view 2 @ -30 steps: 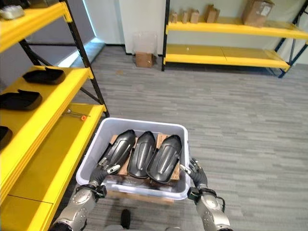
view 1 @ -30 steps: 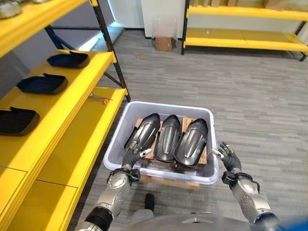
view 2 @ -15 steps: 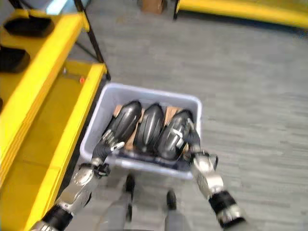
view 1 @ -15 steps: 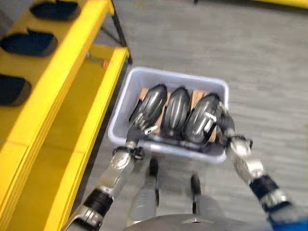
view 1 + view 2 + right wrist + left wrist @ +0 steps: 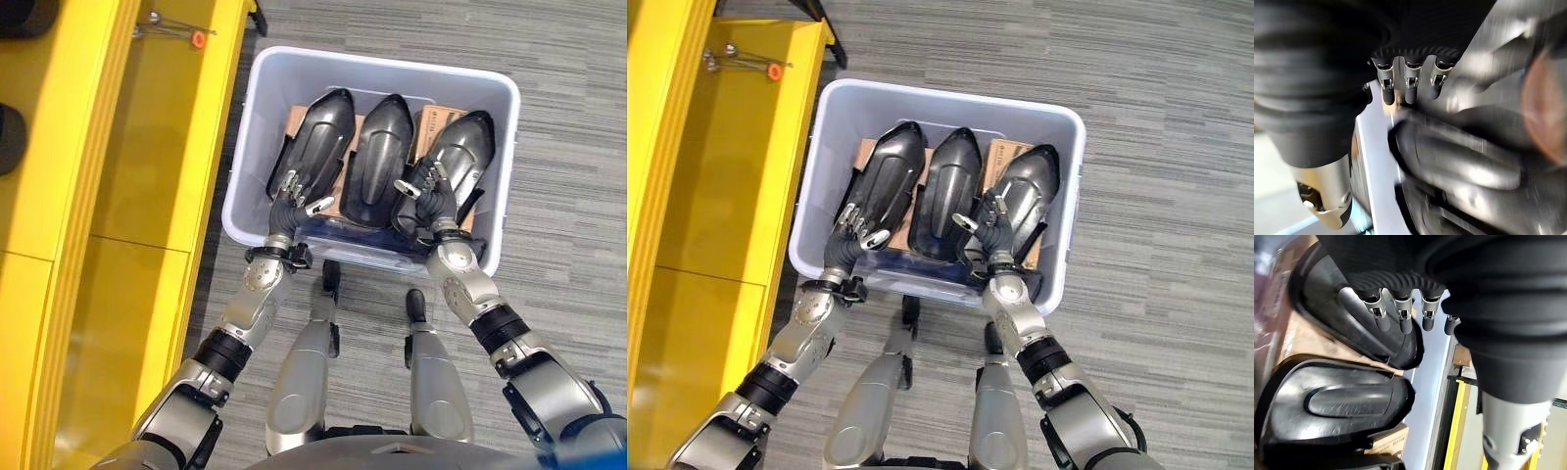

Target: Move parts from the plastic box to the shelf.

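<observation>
At nine o'clock in the head views the yellow shelf was seen, with a small orange-tipped tool lying on its lower board towards eleven o'clock. Just beside it, on the grey floor, stood the plastic box, and all three black parts were found inside it, laid side by side on brown cardboard. The left hand was held over the near end of the left part, its fingers loosely spread and closed on nothing. The middle part lay untouched between the two hands. The right hand was placed at the near end of the right part, fingers likewise relaxed, with no grip yet seen to be made. Each part was laid with its long axis running from six towards twelve o'clock, leaning a little towards one o'clock, the narrow pointed end aimed at the far wall of the box and the broad end towards the robot. For the pick to be done well, it was judged that one part should be taken at its broad near end, fingers and thumb being closed across the raised back and edge, and lifted straight up so that its neighbours were not dragged along; the left part, nearest the shelf, seemed the handiest to be carried over.
</observation>
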